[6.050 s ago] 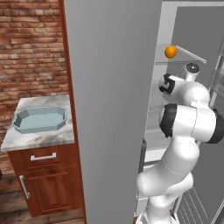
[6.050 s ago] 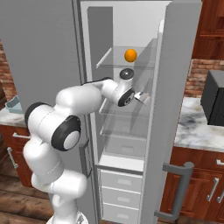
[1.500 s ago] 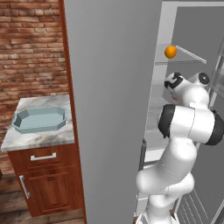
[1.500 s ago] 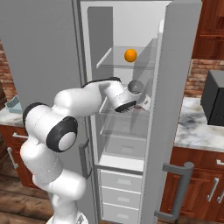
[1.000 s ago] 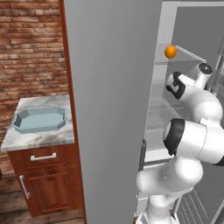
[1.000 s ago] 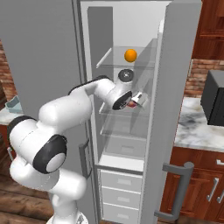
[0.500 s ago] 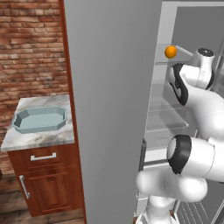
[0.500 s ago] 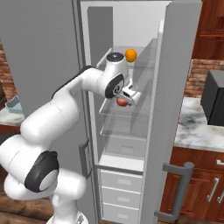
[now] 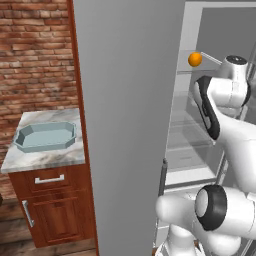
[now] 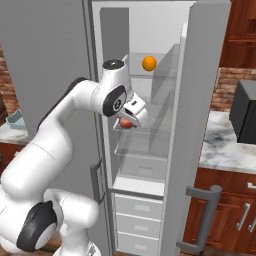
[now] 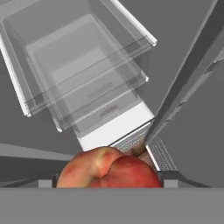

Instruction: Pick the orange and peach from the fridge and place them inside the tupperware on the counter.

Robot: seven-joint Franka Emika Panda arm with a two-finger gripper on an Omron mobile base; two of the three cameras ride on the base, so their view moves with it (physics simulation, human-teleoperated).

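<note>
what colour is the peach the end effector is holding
Reddish-pink with a paler yellow-orange patch; the peach shows best in the hand view.

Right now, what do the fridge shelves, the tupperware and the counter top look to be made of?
The fridge shelves look like clear glass or clear plastic: the lower tiers show through them. The tupperware looks like matte pale blue-grey plastic, uniform in colour with no sheen. The counter top looks like polished marble, white-grey with veining, over a reddish-brown wood-grain cabinet.
</note>
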